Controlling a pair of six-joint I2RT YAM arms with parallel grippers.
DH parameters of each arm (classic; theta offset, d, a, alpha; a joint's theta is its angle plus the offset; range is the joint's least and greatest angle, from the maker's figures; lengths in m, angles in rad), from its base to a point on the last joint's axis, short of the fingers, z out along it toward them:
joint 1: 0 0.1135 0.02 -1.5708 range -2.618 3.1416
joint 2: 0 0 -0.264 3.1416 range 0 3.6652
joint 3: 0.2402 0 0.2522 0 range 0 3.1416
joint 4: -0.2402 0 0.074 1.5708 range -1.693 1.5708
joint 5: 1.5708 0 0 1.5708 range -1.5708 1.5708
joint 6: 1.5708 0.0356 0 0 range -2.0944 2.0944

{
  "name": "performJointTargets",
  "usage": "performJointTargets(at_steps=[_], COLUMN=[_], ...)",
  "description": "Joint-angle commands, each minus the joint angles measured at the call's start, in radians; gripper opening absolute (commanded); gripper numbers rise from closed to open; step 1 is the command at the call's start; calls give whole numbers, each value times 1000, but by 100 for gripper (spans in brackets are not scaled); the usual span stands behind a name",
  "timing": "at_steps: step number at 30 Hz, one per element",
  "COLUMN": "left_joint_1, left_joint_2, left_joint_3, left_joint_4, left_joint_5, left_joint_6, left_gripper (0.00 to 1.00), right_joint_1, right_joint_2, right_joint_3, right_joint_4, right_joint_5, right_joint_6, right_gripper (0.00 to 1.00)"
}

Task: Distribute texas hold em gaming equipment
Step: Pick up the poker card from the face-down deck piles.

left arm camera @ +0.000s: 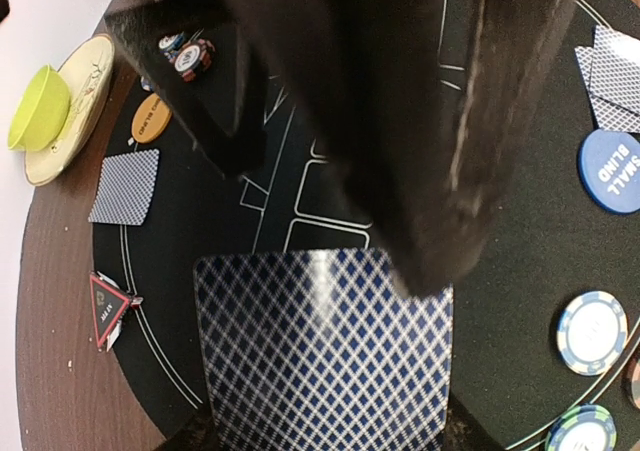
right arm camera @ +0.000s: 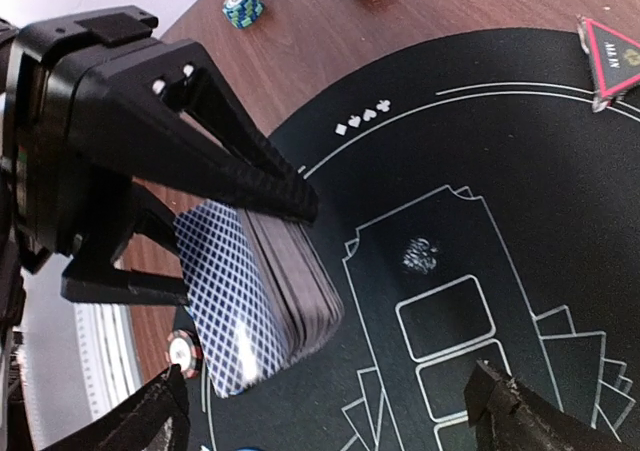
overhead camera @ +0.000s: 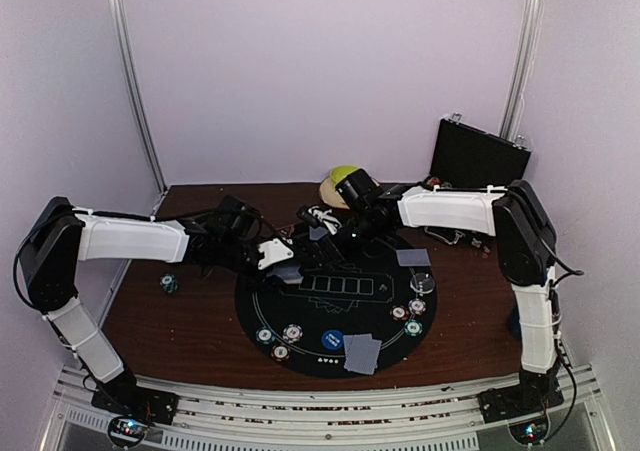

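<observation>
Two arms meet over the far half of the round black mat [overhead camera: 300, 311]. The left fingers [right arm camera: 250, 161] pinch a deck of cards [right arm camera: 265, 291], one finger on each side of it, with the blue-patterned back turned outward. The deck hangs tilted over the mat's left part; whether its lower edge touches the mat cannot be told. The right fingers [right arm camera: 150, 421] are spread wide with nothing between them. Only their tips show, in the bottom corners of the right wrist view, and the deck is just ahead of them.

In the left wrist view the other arm's gripper is a dark blur. It covers the upper middle of the frame and hides part of the printed boxes.

A red triangle marker [right arm camera: 612, 56] lies at the mat's rim, cut by the frame edge. Two chip stacks stand on the brown surface [overhead camera: 150, 311] off the mat. A single card [left arm camera: 125, 186] lies on the mat just beside an orange disc [left arm camera: 150, 118]. A blue disc [left arm camera: 610, 171] is cut off at the right edge. A pair of cards [overhead camera: 362, 351] overlaps at the near rim.

A green bowl [left arm camera: 40, 106] sits on its plate [left arm camera: 85, 71] beyond the mat. The black case [overhead camera: 478, 156] stands at the far right, its contents hidden.
</observation>
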Motion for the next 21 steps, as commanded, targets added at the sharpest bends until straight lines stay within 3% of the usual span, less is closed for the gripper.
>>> performJointTargets(at_steps=[1, 21], left_joint_1=[4, -7], left_joint_2=[-31, -27], left_joint_3=[30, 24], left_joint_4=[18, 16], left_joint_5=[22, 49], left_joint_6=[-9, -3], left_gripper=[52, 52], right_joint_1=[-8, -35], right_joint_2=[44, 226], right_joint_3=[63, 132], right_joint_4=[46, 160], right_joint_5=[-119, -284], right_joint_6=[95, 316], right_gripper=[97, 79])
